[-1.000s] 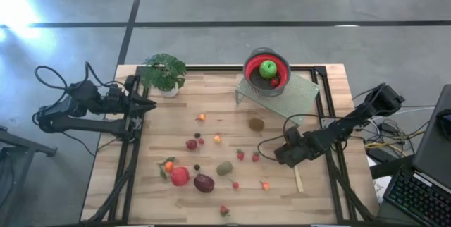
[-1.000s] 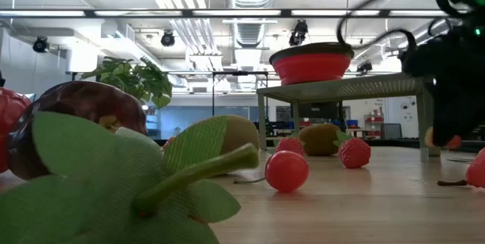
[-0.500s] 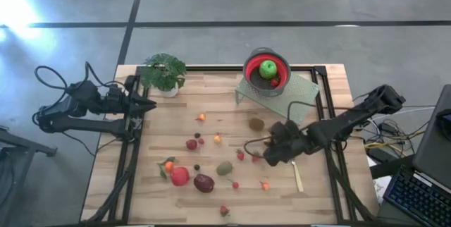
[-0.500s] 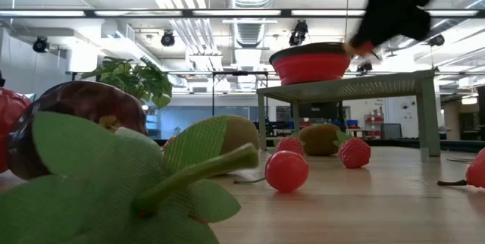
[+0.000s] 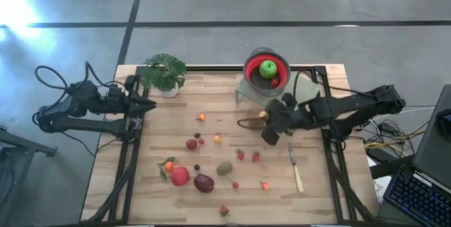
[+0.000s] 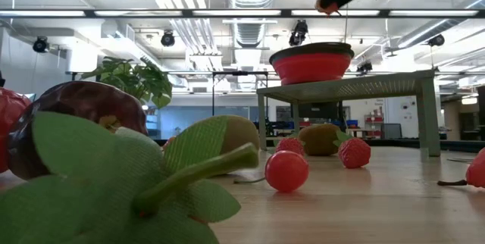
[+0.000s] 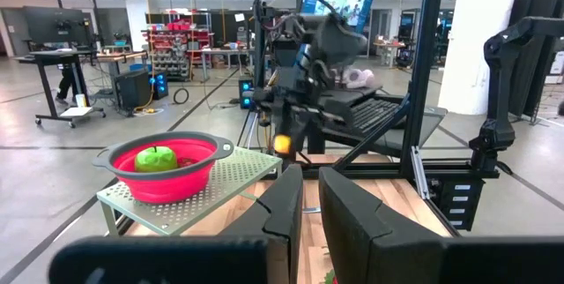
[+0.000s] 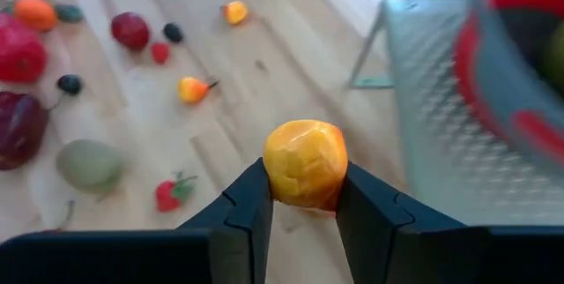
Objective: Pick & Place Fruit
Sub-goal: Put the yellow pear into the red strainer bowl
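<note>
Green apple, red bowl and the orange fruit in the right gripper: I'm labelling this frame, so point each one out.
green apple (image 5: 268, 68): high view, its top.
red bowl (image 6: 311, 66): low view, its outer wall.
orange fruit (image 8: 305, 162): right wrist view, its front face, between the fingers.

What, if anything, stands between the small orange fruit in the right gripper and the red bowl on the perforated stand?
Nothing visible does. The right gripper holds the orange fruit in the air just beside the perforated stand, and the red bowl is open at the top, holding only a green apple and a small red fruit.
</note>
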Controlling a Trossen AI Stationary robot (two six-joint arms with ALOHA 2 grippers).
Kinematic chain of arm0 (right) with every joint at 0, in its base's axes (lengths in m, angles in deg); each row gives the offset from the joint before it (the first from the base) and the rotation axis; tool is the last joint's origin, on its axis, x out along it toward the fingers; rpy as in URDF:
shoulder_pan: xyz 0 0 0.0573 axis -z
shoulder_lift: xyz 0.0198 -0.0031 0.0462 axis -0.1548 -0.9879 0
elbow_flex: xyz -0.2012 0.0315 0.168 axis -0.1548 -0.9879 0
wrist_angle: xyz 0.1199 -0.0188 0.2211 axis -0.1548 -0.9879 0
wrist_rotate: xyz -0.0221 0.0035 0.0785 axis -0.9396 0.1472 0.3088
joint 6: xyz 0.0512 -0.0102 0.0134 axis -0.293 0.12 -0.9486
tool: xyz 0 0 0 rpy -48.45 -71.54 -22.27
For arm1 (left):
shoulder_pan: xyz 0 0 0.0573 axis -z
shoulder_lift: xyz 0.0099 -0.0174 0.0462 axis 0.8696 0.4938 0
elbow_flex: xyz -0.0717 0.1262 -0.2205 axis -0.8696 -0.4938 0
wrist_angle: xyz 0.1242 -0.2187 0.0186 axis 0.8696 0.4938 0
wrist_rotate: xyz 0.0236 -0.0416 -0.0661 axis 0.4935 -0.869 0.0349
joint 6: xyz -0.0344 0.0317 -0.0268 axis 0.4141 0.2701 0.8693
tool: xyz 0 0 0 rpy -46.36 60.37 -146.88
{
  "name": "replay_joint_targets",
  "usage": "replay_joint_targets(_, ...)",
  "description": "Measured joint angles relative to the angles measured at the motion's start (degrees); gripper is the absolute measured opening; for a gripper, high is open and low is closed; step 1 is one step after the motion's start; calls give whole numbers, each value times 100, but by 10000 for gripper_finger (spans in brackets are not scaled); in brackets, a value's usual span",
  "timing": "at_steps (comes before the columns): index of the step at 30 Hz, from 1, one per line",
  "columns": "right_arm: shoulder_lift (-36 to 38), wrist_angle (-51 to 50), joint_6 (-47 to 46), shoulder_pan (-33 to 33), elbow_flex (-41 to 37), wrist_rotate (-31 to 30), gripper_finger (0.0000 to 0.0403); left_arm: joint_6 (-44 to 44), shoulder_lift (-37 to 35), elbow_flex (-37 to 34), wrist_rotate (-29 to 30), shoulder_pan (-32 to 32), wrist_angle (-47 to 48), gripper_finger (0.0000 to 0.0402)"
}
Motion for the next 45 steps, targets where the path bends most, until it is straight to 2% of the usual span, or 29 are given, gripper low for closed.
replay_joint_targets(12,0,-925,1085,1397,756,97,97,0,0,1,0,0,0,46)
replay_joint_targets(24,-2,-971,2090,3241,838,1327,96,1,1,1,0,-1,0,46)
replay_joint_targets(29,-78,-961,2294,3859,827,1592,107,1,1,1,0,-2,0,46)
replay_joint_targets(39,-438,-882,2657,4306,794,1768,96,2,2,2,0,-1,0,46)
replay_joint_targets(45,-655,-891,2767,4321,787,1770,120,2,0,1,0,-1,1,46)
